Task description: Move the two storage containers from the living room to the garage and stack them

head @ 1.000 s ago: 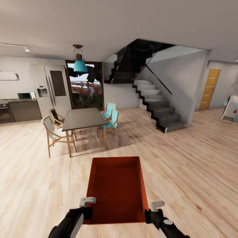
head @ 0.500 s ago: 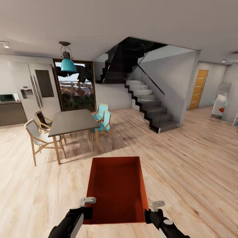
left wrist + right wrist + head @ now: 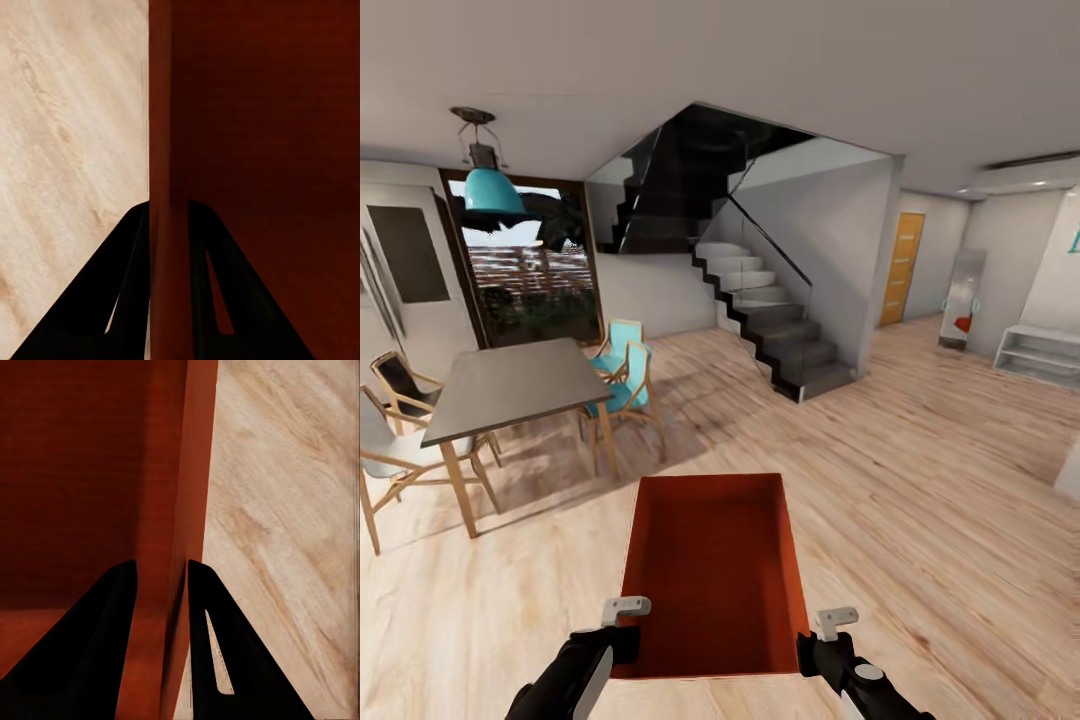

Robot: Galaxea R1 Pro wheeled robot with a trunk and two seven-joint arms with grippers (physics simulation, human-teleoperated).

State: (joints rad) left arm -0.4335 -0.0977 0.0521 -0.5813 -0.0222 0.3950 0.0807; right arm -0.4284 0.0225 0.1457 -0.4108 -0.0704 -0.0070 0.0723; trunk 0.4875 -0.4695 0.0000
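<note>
A rust-red open box point(image 3: 710, 575) sits at lower centre of the head view, carried above the light plank floor point(image 3: 940, 500) with one gripper on each long wall. In the wrist views the left gripper point(image 3: 169, 262) and the right gripper point(image 3: 160, 619) each straddle a thin wall, one black finger inside and one outside, pinched narrow on the rim. The likely trouble from here is slip: the walls look smooth and plain, with no lip or handle, so a jolt or a turn of the base could let the box tilt or slide out of one pinch, and the far end hangs well ahead of both holds. The other risk is clipping furniture, since the grey-topped dining table point(image 3: 510, 385) with its wooden legs and teal-seated chairs point(image 3: 622, 375) stands at middle left. Dark stepped stairs point(image 3: 765, 320) with a glass side rise at centre, and a honey-coloured panelled door point(image 3: 900, 268) shows at upper right. The box is empty, its inside flat and matte.
</note>
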